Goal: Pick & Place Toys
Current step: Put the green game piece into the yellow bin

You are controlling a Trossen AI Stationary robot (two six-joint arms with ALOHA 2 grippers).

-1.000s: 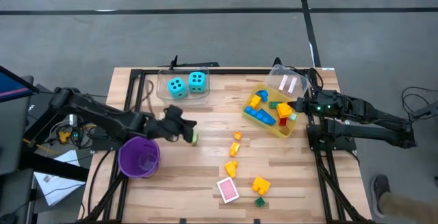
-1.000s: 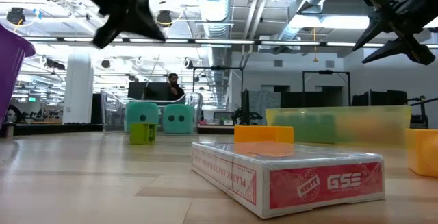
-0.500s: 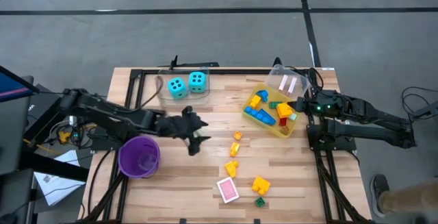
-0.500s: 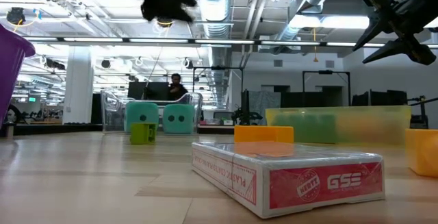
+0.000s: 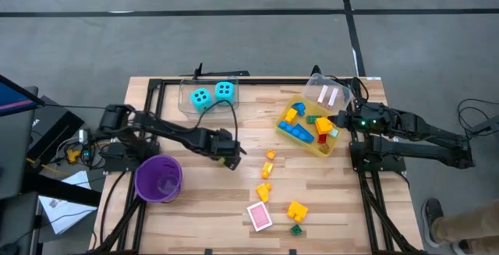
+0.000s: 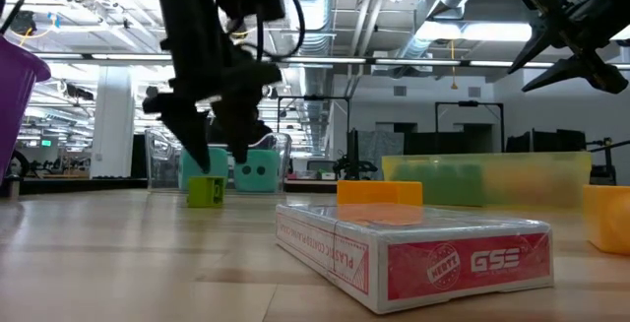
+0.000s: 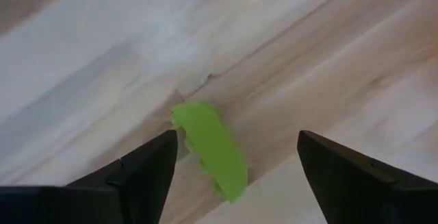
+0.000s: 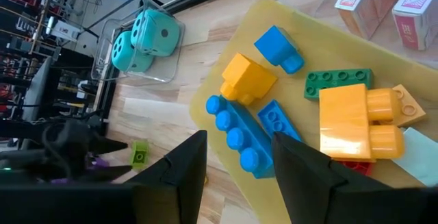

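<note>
- Since the earlier frame the left arm has dropped almost straight down; its gripper now hangs low over the table's middle.
- The table carries the bin at far right, filled with blue, yellow and green bricks, and two dice at the far edge.
- The right arm waits over the bin, its gripper holding nothing, fingers partly apart.
- A pink card box lies near the front, with loose yellow bricks just right of it.
- The left gripper's fingers are spread, bracketing a small green brick on the wood without touching it.
- The step in hand looks like picking up this brick.
- Next, the gripper likely must sink a little, centre the brick, close, then carry it right to the bin.
</note>
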